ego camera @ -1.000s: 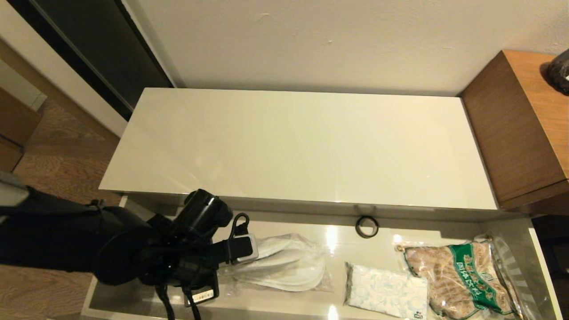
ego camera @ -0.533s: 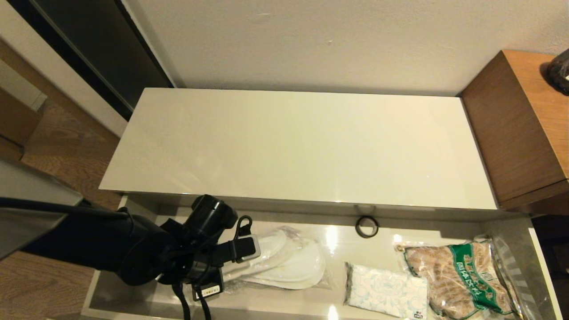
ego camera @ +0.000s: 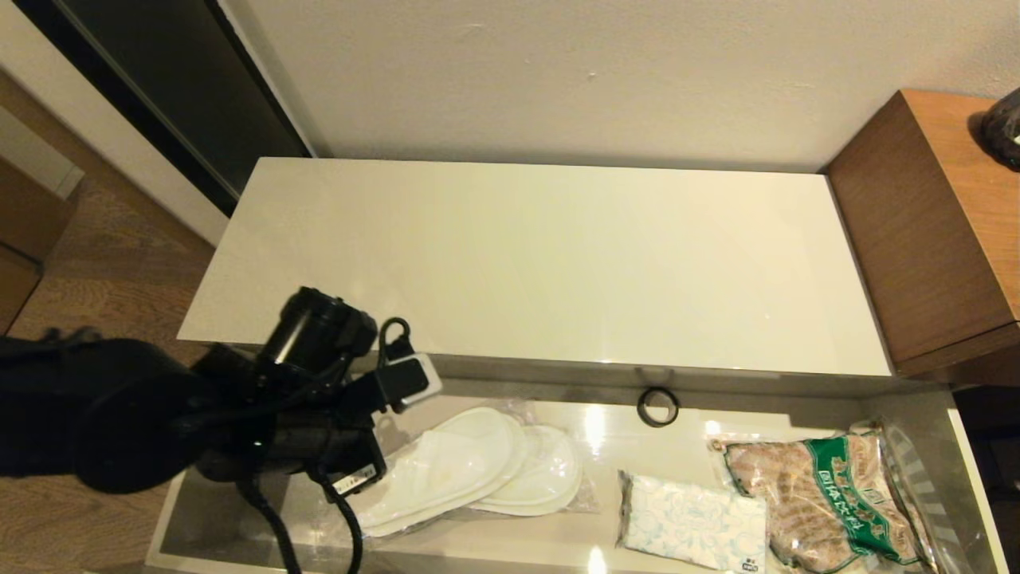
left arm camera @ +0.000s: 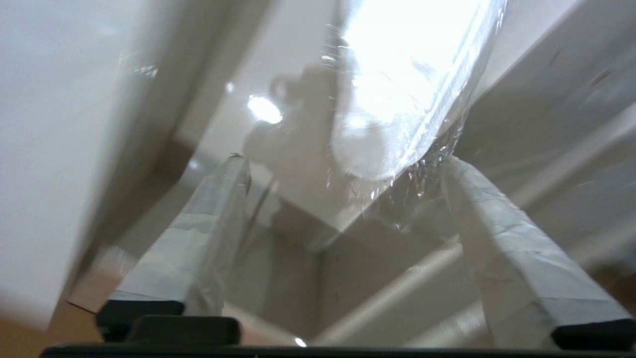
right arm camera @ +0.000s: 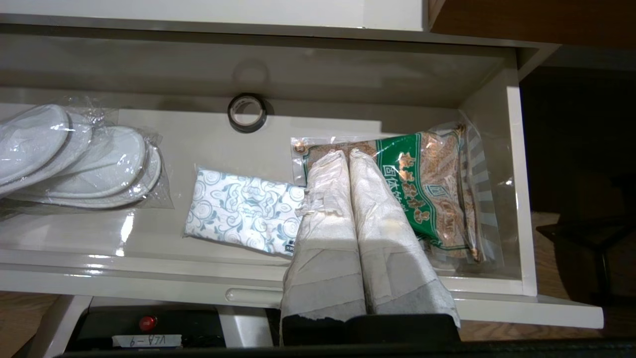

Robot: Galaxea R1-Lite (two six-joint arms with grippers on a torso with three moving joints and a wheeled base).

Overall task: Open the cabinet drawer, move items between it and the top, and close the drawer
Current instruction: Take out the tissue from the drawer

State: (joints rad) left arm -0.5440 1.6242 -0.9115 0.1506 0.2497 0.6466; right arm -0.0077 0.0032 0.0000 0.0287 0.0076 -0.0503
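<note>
The cabinet drawer (ego camera: 968,470) is pulled out below the bare cream top (ego camera: 542,263). On its floor lie the wrapped white slippers (ego camera: 478,470) at the left and the patterned tissue pack (ego camera: 689,526) near the middle. My left gripper (left arm camera: 344,160) hangs open over the drawer's left end, just short of the slippers (left arm camera: 397,99). The crinkled wrap edge sits close to one fingertip (left arm camera: 454,171), and nothing is between the fingers. My right gripper (right arm camera: 346,153) is shut and empty above the drawer's front edge, over the tissue pack (right arm camera: 243,211) and the snack bag.
A brown snack bag with a green band (ego camera: 829,502) fills the drawer's right end. A small black ring (ego camera: 657,406) lies by the drawer's back wall. The taller brown wooden unit (ego camera: 932,239) stands at the right. My left arm (ego camera: 119,414) reaches in from the left.
My left gripper has risen and drawn back to the left, uncovering the slippers' left end. The slippers now lie more slanted, stretched towards the left. Tissue pack, bag and ring stayed put.
</note>
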